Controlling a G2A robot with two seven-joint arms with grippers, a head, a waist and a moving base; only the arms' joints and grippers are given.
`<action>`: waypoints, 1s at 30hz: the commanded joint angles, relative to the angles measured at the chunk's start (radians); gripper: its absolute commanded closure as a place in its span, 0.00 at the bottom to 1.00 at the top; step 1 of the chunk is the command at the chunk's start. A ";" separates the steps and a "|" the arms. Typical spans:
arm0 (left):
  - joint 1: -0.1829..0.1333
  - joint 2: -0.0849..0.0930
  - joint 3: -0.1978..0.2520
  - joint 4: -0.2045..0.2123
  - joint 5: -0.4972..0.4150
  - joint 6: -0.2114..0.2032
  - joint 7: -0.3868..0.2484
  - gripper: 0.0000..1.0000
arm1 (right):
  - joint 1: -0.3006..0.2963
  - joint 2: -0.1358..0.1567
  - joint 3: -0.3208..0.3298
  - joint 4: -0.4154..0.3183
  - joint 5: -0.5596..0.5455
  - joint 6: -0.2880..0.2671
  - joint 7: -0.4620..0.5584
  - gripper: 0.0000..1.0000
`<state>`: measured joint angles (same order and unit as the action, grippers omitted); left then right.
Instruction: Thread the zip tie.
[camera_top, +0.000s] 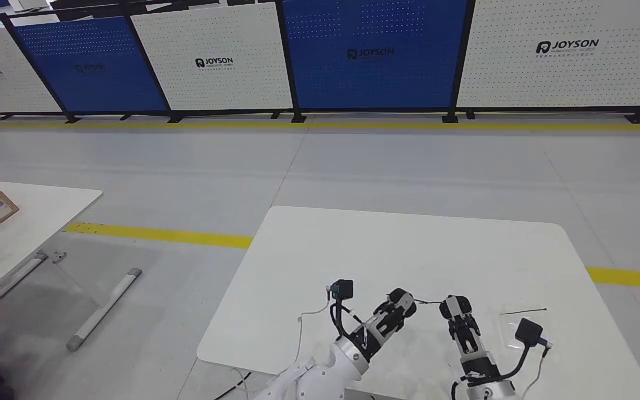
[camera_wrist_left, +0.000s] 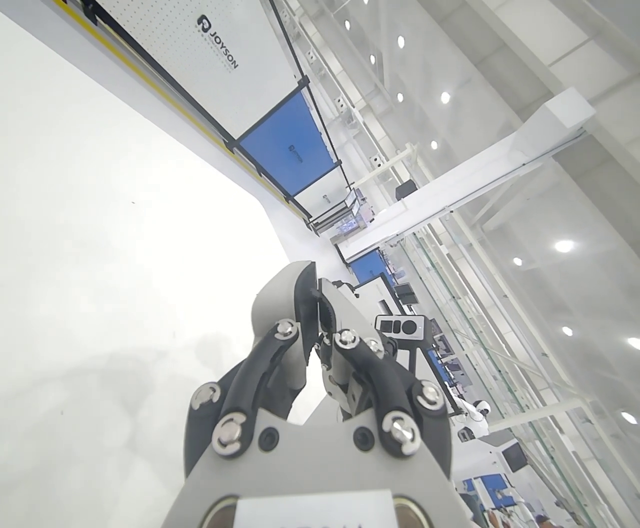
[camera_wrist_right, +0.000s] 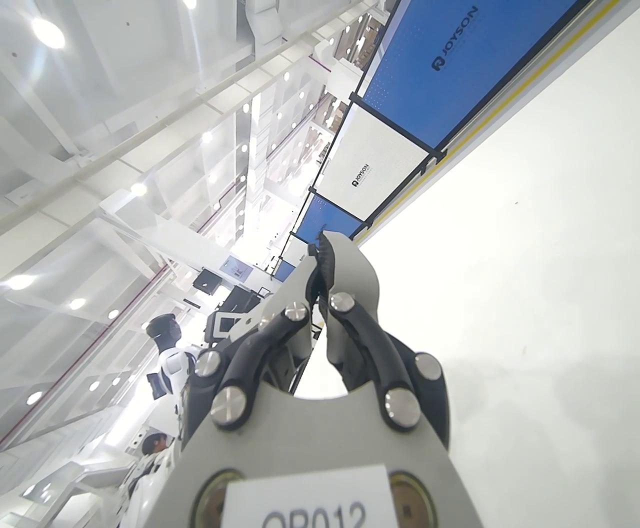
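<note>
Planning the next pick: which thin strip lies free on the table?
The lone strip beyond the right hand; the other strip is stretched between that and the left hand.

The left gripper (camera_wrist_left: 317, 289) has pale grey, curved metal fingers (camera_wrist_left: 277, 300) lined with black ribbed pads (camera_wrist_left: 305, 307). Black linkage bars (camera_wrist_left: 250, 370) join the fingers to a flat grey base plate (camera_wrist_left: 310, 450), pinned by round silver screws (camera_wrist_left: 286, 327). A white label (camera_wrist_left: 315, 510) sits at the plate's foot. The right gripper (camera_wrist_right: 320, 250) is built alike, its own label carrying dark print. From above, the left arm (camera_top: 345, 360) and right arm (camera_top: 472, 352) are white with black wrists. Each carries a small black camera block (camera_top: 343, 289) on a stalk, with a thin cable (camera_top: 303, 322) trailing.
</note>
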<state>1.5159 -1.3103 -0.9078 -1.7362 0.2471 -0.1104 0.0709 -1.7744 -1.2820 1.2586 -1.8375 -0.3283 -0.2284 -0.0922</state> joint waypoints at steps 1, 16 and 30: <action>-0.001 0.000 0.001 0.001 0.000 -0.001 0.000 1.00 | -0.001 0.000 0.000 -0.001 0.002 -0.002 -0.001 1.00; -0.006 -0.005 -0.014 -0.024 -0.064 0.007 0.024 1.00 | -0.015 0.005 0.029 0.013 -0.025 -0.086 0.022 0.00; 0.009 -0.004 -0.031 -0.061 -0.131 0.023 0.009 1.00 | -0.016 0.005 0.039 0.011 -0.053 -0.092 0.000 0.00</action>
<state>1.5232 -1.3136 -0.9358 -1.7944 0.1308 -0.0901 0.0699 -1.7957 -1.2769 1.2967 -1.8280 -0.3607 -0.3223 -0.0933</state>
